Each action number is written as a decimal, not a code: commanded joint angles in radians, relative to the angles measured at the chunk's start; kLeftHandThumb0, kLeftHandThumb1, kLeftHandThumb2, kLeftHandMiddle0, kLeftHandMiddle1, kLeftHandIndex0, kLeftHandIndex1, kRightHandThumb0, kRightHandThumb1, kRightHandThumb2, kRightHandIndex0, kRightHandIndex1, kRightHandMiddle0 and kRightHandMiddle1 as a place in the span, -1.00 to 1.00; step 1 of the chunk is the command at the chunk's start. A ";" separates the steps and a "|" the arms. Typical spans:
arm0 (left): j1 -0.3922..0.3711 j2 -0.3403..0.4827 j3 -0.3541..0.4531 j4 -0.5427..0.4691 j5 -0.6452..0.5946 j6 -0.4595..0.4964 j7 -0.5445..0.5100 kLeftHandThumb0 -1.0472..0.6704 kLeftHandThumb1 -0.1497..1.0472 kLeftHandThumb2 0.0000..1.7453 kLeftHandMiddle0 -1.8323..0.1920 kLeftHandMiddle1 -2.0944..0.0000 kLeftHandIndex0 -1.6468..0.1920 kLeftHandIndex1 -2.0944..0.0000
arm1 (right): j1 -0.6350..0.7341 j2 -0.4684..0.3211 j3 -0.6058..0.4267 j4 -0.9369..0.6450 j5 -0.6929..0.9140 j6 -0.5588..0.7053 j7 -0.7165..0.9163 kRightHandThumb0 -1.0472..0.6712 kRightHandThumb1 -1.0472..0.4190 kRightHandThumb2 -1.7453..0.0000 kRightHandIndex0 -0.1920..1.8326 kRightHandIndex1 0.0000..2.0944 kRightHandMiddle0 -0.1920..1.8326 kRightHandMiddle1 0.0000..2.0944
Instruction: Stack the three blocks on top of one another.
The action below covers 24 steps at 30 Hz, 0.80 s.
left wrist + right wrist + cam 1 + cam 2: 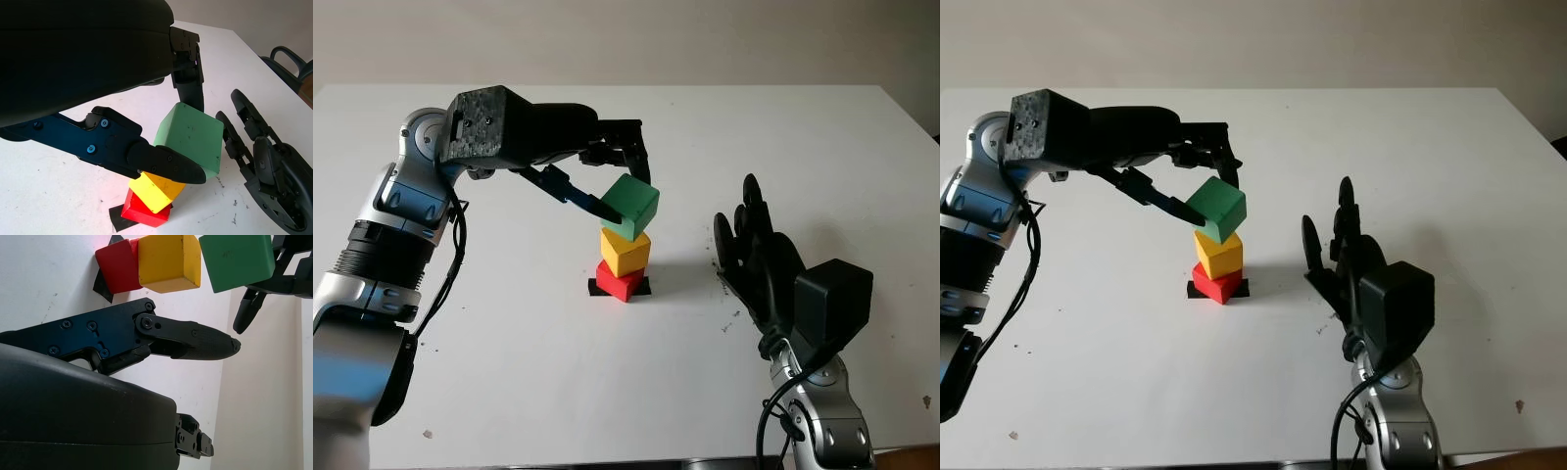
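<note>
A red block [619,282] sits on a black mark [594,287] near the middle of the white table [803,127]. A yellow block [625,252] is stacked on it, turned a little. Directly over the yellow block is a green block [630,204], tilted, with my left hand [626,193] shut on it from the left; thumb below, fingers [639,157] over the far side. Whether green touches yellow I cannot tell. In the left wrist view the green block [190,137] sits above the yellow block [154,191]. My right hand [754,245] is open, just right of the stack.
The left forearm [499,127] reaches over the table's left half. A few small dark specks [428,433] mark the tabletop near the front. A dark chair [288,61] stands beyond the table's right edge.
</note>
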<state>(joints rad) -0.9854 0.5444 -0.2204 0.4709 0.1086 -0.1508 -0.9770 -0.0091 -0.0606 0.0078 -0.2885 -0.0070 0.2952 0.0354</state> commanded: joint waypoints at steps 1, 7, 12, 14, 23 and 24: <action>-0.008 -0.006 -0.004 0.007 -0.002 -0.002 -0.006 -0.23 1.00 -0.69 0.65 0.95 0.71 -0.78 | 0.006 -0.001 0.002 -0.008 -0.004 -0.005 -0.003 -0.54 -1.00 0.34 -1.00 -1.00 -0.99 -0.95; -0.010 -0.005 -0.011 0.010 0.010 0.005 -0.012 -0.24 1.00 -0.68 0.67 0.96 0.75 -0.79 | 0.008 0.002 0.002 -0.009 -0.006 -0.008 -0.006 -0.54 -1.00 0.34 -1.00 -1.00 -0.98 -0.95; -0.009 -0.006 -0.019 0.020 0.027 -0.009 -0.007 -0.25 1.00 -0.66 0.68 0.95 0.75 -0.78 | 0.010 -0.002 0.002 -0.008 -0.007 -0.013 -0.005 -0.54 -1.00 0.34 -1.00 -1.00 -0.99 -0.95; -0.009 -0.006 -0.022 0.020 0.030 -0.004 -0.010 -0.25 1.00 -0.66 0.68 0.95 0.77 -0.77 | 0.011 -0.002 0.001 -0.009 -0.007 -0.012 -0.005 -0.54 -1.00 0.34 -1.00 -1.00 -0.99 -0.95; -0.001 -0.009 -0.019 0.012 0.020 0.019 -0.014 -0.25 1.00 -0.68 0.69 0.95 0.79 -0.76 | 0.012 -0.003 -0.002 -0.010 0.003 -0.014 0.000 -0.53 -1.00 0.34 -1.00 -1.00 -0.99 -0.96; 0.001 -0.010 -0.019 0.010 0.021 0.019 -0.011 -0.24 1.00 -0.69 0.68 0.95 0.77 -0.71 | 0.013 -0.002 -0.003 -0.009 0.004 -0.016 0.001 -0.53 -1.00 0.34 -1.00 -1.00 -0.99 -0.96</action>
<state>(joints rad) -0.9854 0.5387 -0.2403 0.4890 0.1355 -0.1336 -0.9866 -0.0005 -0.0603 0.0077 -0.2885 -0.0027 0.2948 0.0350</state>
